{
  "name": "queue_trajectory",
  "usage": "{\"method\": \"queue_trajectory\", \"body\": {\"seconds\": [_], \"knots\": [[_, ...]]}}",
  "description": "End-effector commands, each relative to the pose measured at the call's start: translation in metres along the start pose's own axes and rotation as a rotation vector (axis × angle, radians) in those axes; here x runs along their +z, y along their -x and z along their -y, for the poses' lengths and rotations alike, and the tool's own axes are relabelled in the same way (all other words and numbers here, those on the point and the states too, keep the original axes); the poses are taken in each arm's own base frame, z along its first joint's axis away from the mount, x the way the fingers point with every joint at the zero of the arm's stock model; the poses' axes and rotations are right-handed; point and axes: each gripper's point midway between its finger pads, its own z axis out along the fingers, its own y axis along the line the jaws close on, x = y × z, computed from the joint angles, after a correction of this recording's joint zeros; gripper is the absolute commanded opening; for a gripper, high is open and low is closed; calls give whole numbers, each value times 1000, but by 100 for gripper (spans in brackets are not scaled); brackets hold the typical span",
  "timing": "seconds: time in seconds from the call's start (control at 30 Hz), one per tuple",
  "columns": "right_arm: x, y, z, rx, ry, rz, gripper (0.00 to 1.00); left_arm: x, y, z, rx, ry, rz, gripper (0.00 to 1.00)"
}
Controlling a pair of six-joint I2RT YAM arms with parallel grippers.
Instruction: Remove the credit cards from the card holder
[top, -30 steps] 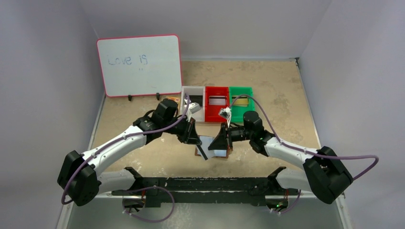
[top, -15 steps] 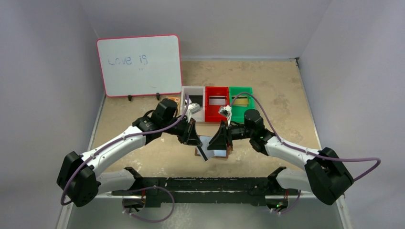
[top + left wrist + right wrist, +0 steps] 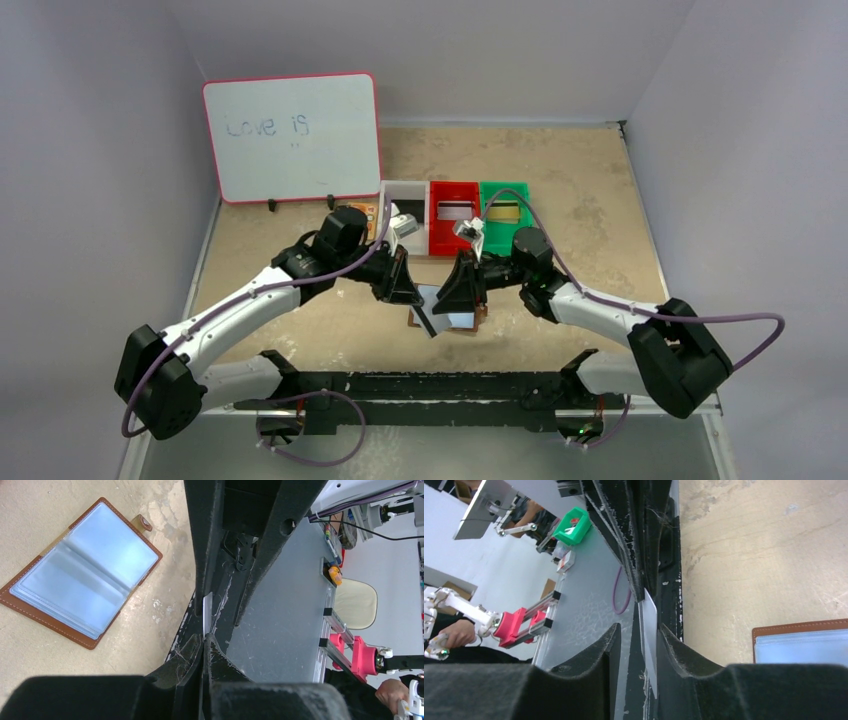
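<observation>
Holder (image 3: 80, 575) lies open on the counter (image 3: 560, 190), near-centre, just below both grippers. One card (image 3: 650, 615) is up off it, edge-on. The left gripper (image 3: 203, 639) is clamped on it, and the right gripper (image 3: 640, 630) is closing its jaws. Looks like a handoff, so that card's out.

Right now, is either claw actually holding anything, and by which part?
The left gripper pinches a credit card by one end; the right gripper is closing around the other end.
</observation>
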Motion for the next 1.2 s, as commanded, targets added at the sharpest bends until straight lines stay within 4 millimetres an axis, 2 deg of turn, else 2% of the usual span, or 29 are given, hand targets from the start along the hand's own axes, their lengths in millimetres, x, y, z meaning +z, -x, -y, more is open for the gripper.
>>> {"method": "queue_trajectory", "body": {"seconds": [0.0,0.03,0.17,0.2,0.3,0.37,0.47,0.5,0.57,0.63,0.73,0.87,1.03,1.17], "knots": [[-2,6,-22,-72,98,-4,29,-7,27,23,82,-56,67,0],[-2,5,-22,-71,102,-8,27,-8,27,23,84,-56,67,0],[-1,-1,-16,-53,87,-31,32,-8,31,26,88,-63,83,0],[-2,-2,-16,-52,87,-31,31,-9,32,26,90,-64,87,0],[-2,-1,-17,-57,85,-28,18,-9,32,28,92,-67,87,0],[-1,1,-18,-62,88,-27,3,-10,30,27,90,-65,85,0],[-1,3,-17,-68,78,-26,0,-12,31,22,93,-26,96,0],[-1,4,-15,-64,67,-29,0,-13,34,17,93,16,115,6],[-1,3,-8,-47,26,-33,0,-19,41,8,95,99,154,29],[-1,6,-1,-50,-26,-27,0,-26,50,-7,78,216,207,42],[-3,16,11,-69,-124,3,0,-45,62,-26,60,389,284,48],[-9,36,28,-98,-289,62,0,-84,78,-52,21,635,450,54],[-33,75,49,-225,-537,201,0,-134,78,-73,-25,878,608,56],[-58,102,49,-344,-685,305,0,-179,71,-80,-58,1042,738,58]]}}
